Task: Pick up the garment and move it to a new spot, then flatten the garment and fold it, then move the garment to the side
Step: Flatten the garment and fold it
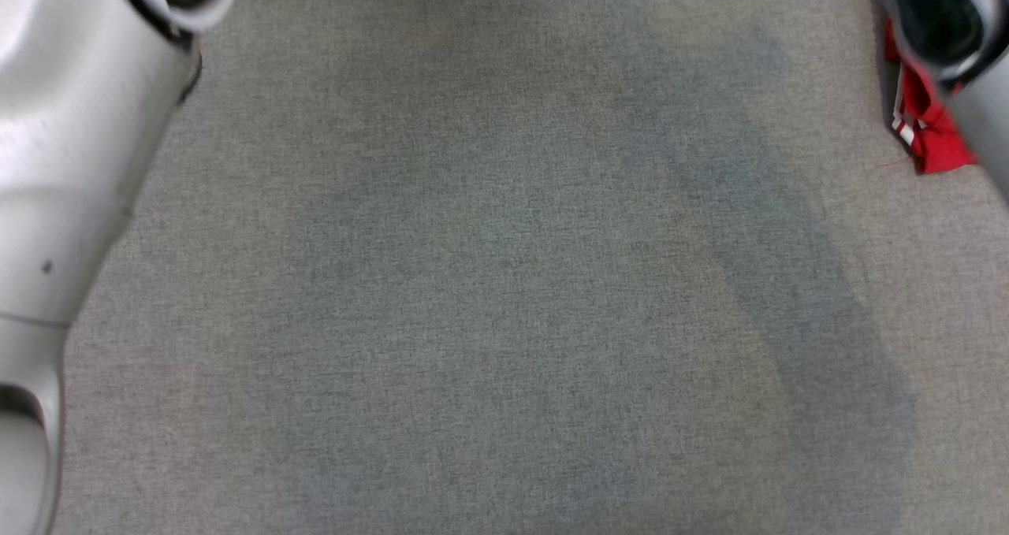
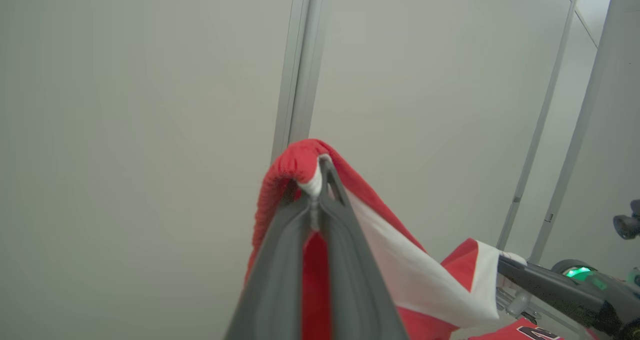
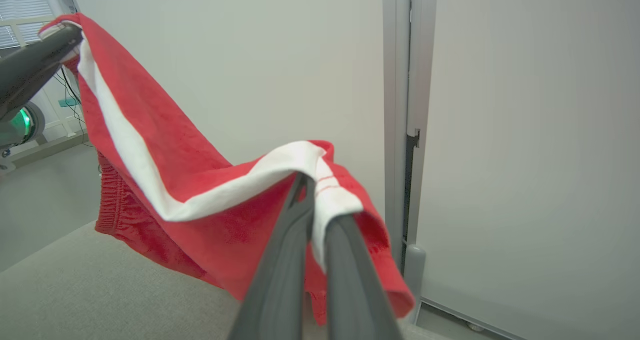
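The garment (image 3: pixel 200 180) is red cloth with a white stripe and an elastic band, held up in the air between both grippers. My left gripper (image 2: pixel 316 180) is shut on one red and white corner of the garment (image 2: pixel 400 240). My right gripper (image 3: pixel 312 190) is shut on another white-edged corner, and the cloth hangs below it towards the grey surface (image 3: pixel 100 290). In the left wrist view the right gripper (image 2: pixel 505 267) pinches the far corner. In the head view another red garment (image 1: pixel 930 133) shows at the far right beside my right forearm (image 1: pixel 969 70).
A grey fabric-covered table (image 1: pixel 504 283) spreads below me. My pale left forearm (image 1: pixel 71 165) crosses the head view's left edge. Pale wall panels with a metal post (image 3: pixel 400 104) stand behind the garment.
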